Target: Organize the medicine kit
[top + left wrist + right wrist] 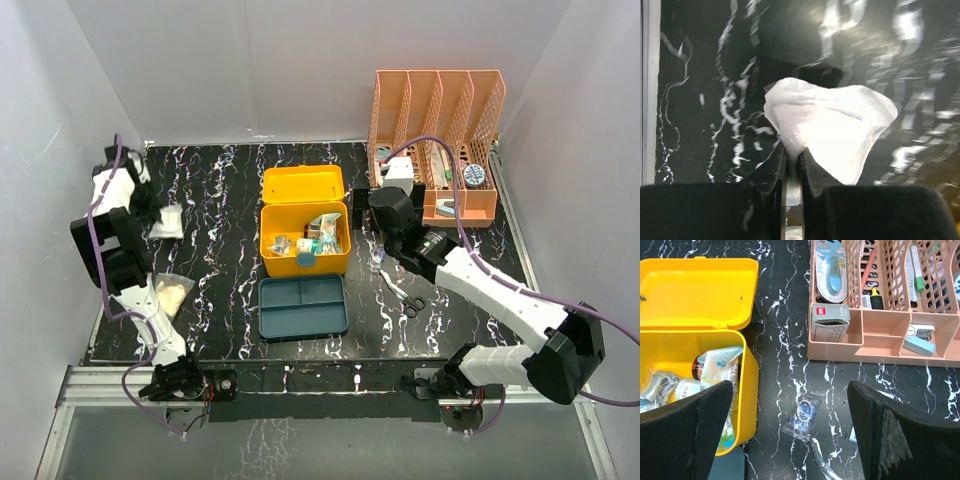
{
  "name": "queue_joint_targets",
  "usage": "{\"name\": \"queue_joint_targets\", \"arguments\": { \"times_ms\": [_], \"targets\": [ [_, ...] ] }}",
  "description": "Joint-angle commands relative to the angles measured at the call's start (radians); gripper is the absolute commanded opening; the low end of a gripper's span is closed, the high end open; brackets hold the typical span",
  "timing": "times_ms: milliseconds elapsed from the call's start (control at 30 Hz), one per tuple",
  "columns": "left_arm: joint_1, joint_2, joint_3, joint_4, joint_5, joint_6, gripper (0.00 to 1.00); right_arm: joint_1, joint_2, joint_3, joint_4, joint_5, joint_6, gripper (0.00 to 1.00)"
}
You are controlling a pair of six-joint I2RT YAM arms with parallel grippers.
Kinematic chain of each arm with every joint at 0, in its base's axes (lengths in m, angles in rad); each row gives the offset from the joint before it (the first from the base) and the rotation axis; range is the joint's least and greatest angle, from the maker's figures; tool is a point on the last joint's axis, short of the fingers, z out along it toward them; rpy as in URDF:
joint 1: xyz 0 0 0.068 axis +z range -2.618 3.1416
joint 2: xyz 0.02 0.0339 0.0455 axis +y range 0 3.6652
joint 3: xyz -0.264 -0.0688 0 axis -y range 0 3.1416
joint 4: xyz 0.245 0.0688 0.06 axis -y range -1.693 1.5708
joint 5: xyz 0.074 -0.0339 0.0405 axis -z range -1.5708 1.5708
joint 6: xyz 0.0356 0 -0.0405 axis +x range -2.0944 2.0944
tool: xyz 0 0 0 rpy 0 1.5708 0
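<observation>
The medicine kit (305, 258) is a yellow box in the middle of the table with its lid (302, 185) open backwards. It holds several packets and a small bottle. Its teal divided insert tray (302, 306) lies on the table in front of it. My left gripper (153, 208) is at the far left, shut on the edge of a white packet (832, 127) held over the table (167, 222). My right gripper (790, 435) is open and empty, hovering between the kit (747, 385) and the rack, above a small clear packet (803, 412).
An orange mesh file rack (435, 140) with stationery stands at the back right. Scissors (408, 298) lie right of the kit, their tips by the clear packet (822, 465). A clear bag with beige contents (170, 293) lies at the left front.
</observation>
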Motion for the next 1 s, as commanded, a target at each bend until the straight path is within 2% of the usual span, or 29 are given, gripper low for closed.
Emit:
{"name": "queue_joint_targets", "arguments": {
  "times_ms": [0, 167, 300, 533, 833, 967],
  "targets": [
    [-0.147, -0.176, 0.218, -0.135, 0.089, -0.039, 0.00, 0.003, -0.039, -0.027, 0.052, 0.032, 0.022, 0.98],
    [-0.323, -0.199, 0.430, -0.210, 0.156, -0.142, 0.00, 0.003, -0.048, -0.037, 0.055, 0.036, 0.035, 0.98],
    [-0.454, -0.219, 0.488, -0.195, 0.215, -0.249, 0.00, 0.003, -0.067, -0.043, 0.053, 0.047, 0.035, 0.98],
    [-0.632, -0.297, 0.368, -0.025, 0.205, -0.375, 0.00, 0.003, -0.111, -0.061, 0.044, 0.080, 0.050, 0.98],
    [-0.746, -0.365, 0.037, 0.159, 0.234, -0.494, 0.00, 0.003, -0.174, -0.094, 0.020, 0.118, 0.057, 0.98],
    [-0.781, -0.359, -0.036, 0.178, 0.214, -0.505, 0.00, 0.002, -0.184, -0.095, -0.005, 0.134, 0.057, 0.98]
  ]
}}
